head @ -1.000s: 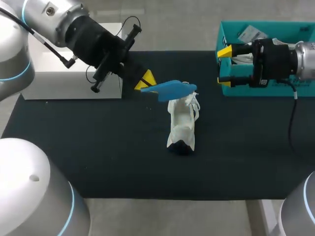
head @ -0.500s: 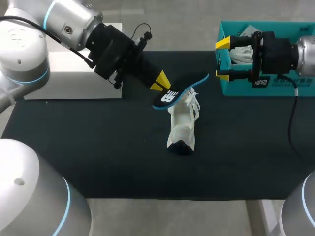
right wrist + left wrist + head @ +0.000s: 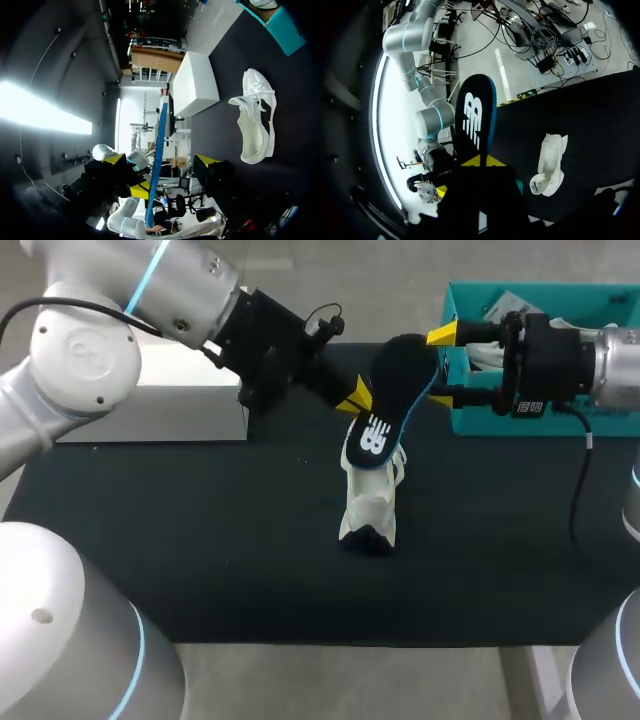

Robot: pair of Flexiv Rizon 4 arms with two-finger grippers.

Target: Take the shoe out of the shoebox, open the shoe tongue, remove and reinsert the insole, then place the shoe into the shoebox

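Since a second ago, the insole (image 3: 392, 390) is swinging round in my left gripper (image 3: 356, 400): it was lying flat with its blue side up beside the fingers, and now it is standing steeply tilted, black printed face toward the head camera, its far end reaching over toward my right gripper (image 3: 445, 364). My left arm is also coming further in over the table (image 3: 200, 540).

My left gripper (image 3: 480, 161) is clamping the insole (image 3: 475, 115) by one side edge, with the rest sticking up ahead of the fingers. The white shoe (image 3: 370, 495) is lying on the dark table just below and beside that gripper, apart from it; I cannot tell whether the insole's lower end is touching it.

My right gripper (image 3: 165, 172) is holding its fingers wide apart. From its wrist, the insole (image 3: 157, 160) is showing edge-on in the gap between them, touching neither that I can see. The shoe (image 3: 257, 120) is lying ahead of it. The teal shoebox (image 3: 520, 425) is sitting right beside this gripper, and the white box (image 3: 150, 400) is behind my left one.
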